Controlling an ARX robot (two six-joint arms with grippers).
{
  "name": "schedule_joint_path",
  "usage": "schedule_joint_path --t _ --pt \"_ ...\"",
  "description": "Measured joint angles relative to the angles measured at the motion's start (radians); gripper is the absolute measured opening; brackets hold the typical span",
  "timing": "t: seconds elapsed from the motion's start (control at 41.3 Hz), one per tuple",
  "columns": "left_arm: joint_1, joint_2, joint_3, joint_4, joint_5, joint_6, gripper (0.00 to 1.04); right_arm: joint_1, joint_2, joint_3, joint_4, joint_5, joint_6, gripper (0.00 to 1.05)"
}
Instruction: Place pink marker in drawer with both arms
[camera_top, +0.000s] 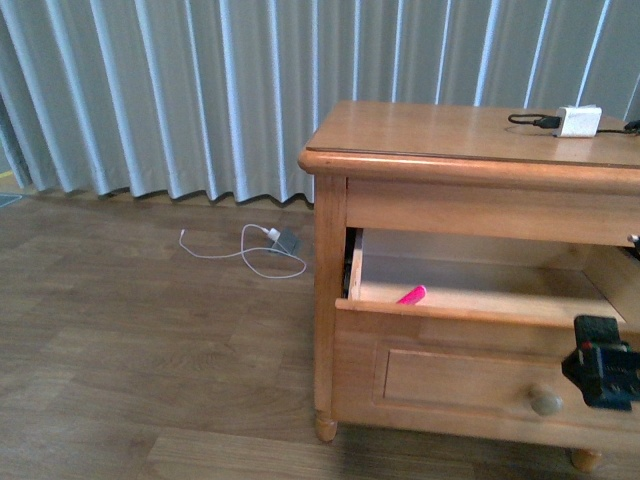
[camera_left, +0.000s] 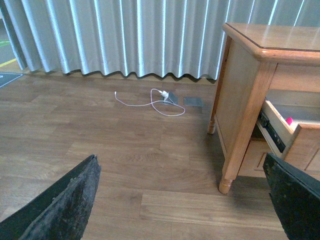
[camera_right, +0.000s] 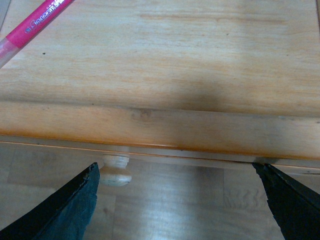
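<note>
The marker (camera_top: 411, 294) lies inside the open drawer (camera_top: 480, 310), loose on its floor. It looks light, stiff and smooth, likely to roll; the mid-barrel would be the grip. Both grippers (camera_left: 180, 200) (camera_right: 180, 195) are spread apart, holding nothing.

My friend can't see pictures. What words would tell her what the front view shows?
A honey-brown wooden cabinet stands on a wood floor before grey curtains, its drawer pulled open with a pink marker lying inside. A black robot tool sits beside the drawer's round knob, and a white cable lies on the floor.
</note>
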Motion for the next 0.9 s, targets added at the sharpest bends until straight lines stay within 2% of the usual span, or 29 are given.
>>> schedule_joint_path --t 0.508,0.654,0.896 --pt "0.0 0.0 0.0 0.0 0.0 0.0 0.99 0.031 0.227 0.193 0.235 0.06 0.124 0.96" --pt "0.0 0.0 0.0 0.0 0.0 0.0 0.99 0.05 0.293 0.259 0.327 0.108 0.15 0.96" --pt "0.0 0.0 0.0 0.0 0.0 0.0 0.99 0.061 0.408 0.377 0.378 0.141 0.16 0.96"
